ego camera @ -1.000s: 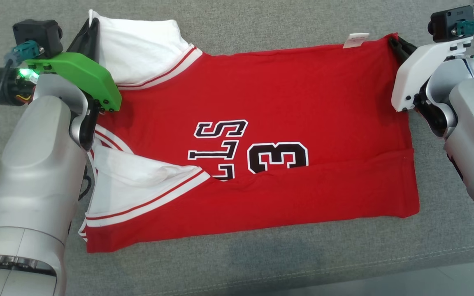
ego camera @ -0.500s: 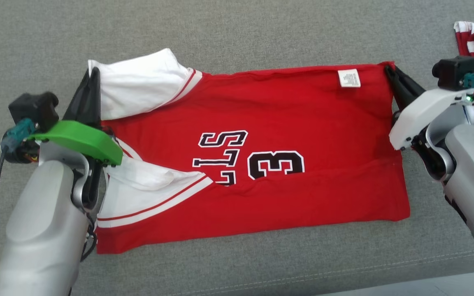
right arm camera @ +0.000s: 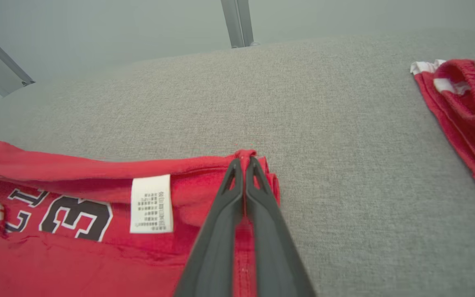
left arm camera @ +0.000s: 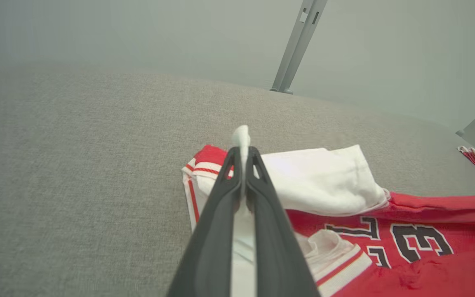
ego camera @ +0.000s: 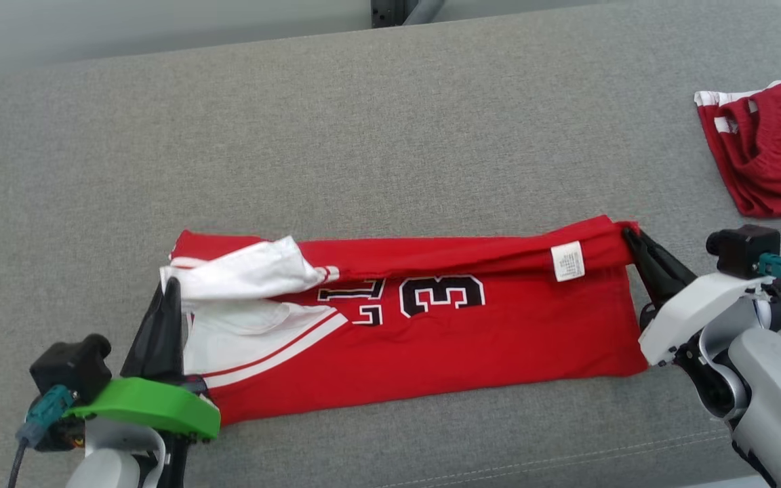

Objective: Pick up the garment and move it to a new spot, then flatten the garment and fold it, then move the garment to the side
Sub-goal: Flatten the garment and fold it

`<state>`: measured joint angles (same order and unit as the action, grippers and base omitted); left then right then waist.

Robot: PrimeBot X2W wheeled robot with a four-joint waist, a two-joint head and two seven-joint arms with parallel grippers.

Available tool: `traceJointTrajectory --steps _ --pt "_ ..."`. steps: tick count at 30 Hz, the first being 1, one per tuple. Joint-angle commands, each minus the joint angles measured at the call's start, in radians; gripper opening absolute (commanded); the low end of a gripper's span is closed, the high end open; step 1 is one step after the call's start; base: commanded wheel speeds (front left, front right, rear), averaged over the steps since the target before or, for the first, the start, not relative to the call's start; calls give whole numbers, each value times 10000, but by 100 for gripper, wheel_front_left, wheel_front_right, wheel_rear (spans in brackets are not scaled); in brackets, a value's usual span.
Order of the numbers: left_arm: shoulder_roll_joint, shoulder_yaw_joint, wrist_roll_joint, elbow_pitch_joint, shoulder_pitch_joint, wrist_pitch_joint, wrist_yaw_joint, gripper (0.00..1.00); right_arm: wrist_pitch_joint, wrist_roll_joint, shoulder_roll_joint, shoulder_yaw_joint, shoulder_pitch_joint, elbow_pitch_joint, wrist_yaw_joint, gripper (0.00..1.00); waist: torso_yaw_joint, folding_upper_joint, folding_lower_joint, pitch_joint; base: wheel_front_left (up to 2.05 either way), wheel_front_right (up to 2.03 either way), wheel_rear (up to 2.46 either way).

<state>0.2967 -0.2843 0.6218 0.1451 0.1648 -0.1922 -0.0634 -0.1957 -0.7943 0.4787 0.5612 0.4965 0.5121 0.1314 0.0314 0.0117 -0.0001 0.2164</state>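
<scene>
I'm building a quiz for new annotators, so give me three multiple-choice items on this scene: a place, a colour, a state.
1. Where does the spare red garment lie? A) on the grey cushion, right of the jersey B) under the jersey C) on the floor
2. What colour is the jersey's care label? A) black B) white C) green
3. How is the right gripper? A) open above the jersey B) shut on nothing C) shut on the jersey's corner
1 A: it lies apart near the head view's right edge. 2 B: white with dark print. 3 C: its fingers pinch the red corner.
</scene>
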Motion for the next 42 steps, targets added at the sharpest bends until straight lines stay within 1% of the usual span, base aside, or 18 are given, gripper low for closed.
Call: traceJointTrajectory --steps 1,2,4,7,14,15,16,17,18,19,26,34,42 --pt "38 35 80 -137 -275 73 -120 0 58 95 -49 -92 -253 -73 -16 0 137 -117 1 -196 0 0 0" --pt "-27 -27 141 -314 -649 150 -225 0 143 167 -144 -289 -501 -168 -16 0 171 -117 1 -227 0 0 0" --pt "-130 -88 240 -333 -853 185 -247 0 234 250 -274 -439 -699 -211 -16 0 188 -117 1 -253 0 0 0" --pt "-126 -204 122 -155 -950 146 -290 0 317 429 -445 -598 -875 -212 -16 0 203 -117 1 -261 0 0 0" --pt "-234 -199 286 90 -1125 11 -253 0 276 756 -765 -950 -1281 -306 -16 0 177 -117 1 -293 0 0 0" --pt "-232 -197 304 117 -1164 -21 -244 13 246 808 -797 -1016 -1365 -311 -16 7 176 -117 1 -313 0 0 0" --pt "-265 -176 364 137 -1204 -57 -249 37 200 856 -833 -1107 -1450 -303 -16 25 172 -117 1 -336 0 0 0" --pt "-282 -157 379 144 -1246 -62 -263 71 164 917 -874 -1178 -1543 -304 -16 54 167 -117 1 -360 0 0 0" --pt "-288 -138 398 143 -1300 -116 -279 100 127 968 -920 -1258 -1646 -306 -16 87 164 -117 1 -385 0 0 0" --pt "-319 -106 450 131 -1374 -145 -298 100 76 1002 -970 -1356 -1750 -319 -16 100 161 -117 1 -411 0 0 0" --pt "-411 -59 480 -102 -1810 -299 -367 100 -95 1242 -1231 -1907 -2448 -511 -15 100 192 -117 1 -591 0 0 0" --pt "-399 8 489 -560 -2418 -403 -545 100 -2 1611 -1432 -2680 -3304 -850 -15 100 272 -117 1 -930 0 0 0" --pt "-236 18 232 -942 -2240 -467 -690 100 291 2065 -1650 -3304 -3802 -1348 -15 100 368 -117 1 -1335 0 0 0"
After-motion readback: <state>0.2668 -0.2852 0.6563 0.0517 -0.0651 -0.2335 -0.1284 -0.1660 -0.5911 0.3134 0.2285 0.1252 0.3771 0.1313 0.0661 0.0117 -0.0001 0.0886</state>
